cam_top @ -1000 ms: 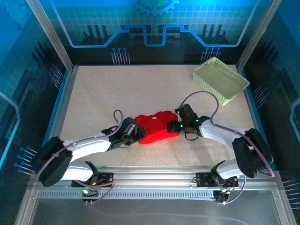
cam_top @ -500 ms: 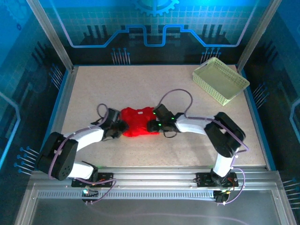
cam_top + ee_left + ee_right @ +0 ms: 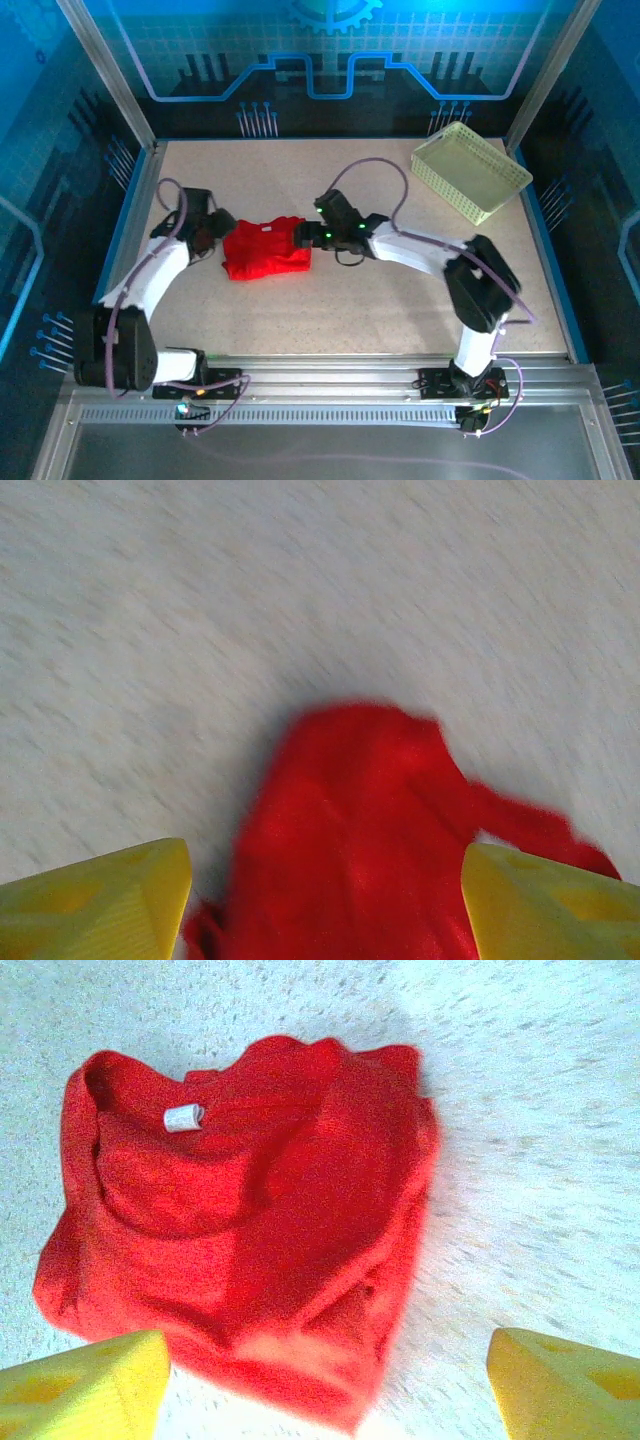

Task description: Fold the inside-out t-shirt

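Observation:
The inside-out t-shirt [image 3: 265, 248] is a bright red bundle folded into a compact rectangle, left of the table's middle. Its small white tag [image 3: 183, 1117] shows near the collar in the right wrist view. My left gripper [image 3: 214, 233] stands at the shirt's left edge. Its yellow fingers [image 3: 100, 900] are wide apart, the red cloth [image 3: 350, 830] lying loose between them. My right gripper [image 3: 306, 236] sits at the shirt's right edge, open. The folded shirt [image 3: 250, 1240] lies ahead of its spread fingertips [image 3: 570, 1380] and partly between them.
A pale yellow-green lattice basket [image 3: 470, 170] stands at the back right corner. The speckled table [image 3: 400, 300] has raised blue edges and metal frame posts at the sides. Purple cables loop above both arms.
Both grippers have slid the shirt left and away from the near edge. Both now stand wider open. The shirt looks flatter and more compact.

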`<control>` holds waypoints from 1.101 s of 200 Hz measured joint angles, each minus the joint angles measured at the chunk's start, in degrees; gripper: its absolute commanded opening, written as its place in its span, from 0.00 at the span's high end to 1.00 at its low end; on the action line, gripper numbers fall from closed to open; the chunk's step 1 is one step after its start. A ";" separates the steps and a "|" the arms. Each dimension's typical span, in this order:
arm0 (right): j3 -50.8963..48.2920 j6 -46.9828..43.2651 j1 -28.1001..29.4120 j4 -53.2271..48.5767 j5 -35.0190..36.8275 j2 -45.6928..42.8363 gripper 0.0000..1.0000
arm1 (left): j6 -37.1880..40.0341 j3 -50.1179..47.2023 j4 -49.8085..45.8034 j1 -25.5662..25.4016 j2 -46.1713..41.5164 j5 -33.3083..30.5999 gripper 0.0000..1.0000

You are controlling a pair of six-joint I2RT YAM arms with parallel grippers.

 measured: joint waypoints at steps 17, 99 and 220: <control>-3.89 -2.75 -0.85 -3.04 1.99 -8.24 0.16 | -3.41 -0.35 -1.22 -11.34 -3.26 -0.39 0.25; -22.64 -5.84 -4.61 -6.93 4.74 -24.13 0.15 | -13.00 1.09 -0.55 -25.09 18.91 -2.86 0.33; -24.44 -6.49 -6.95 -7.96 5.46 -28.83 0.15 | 11.61 30.14 -11.26 1.20 39.36 -8.85 0.33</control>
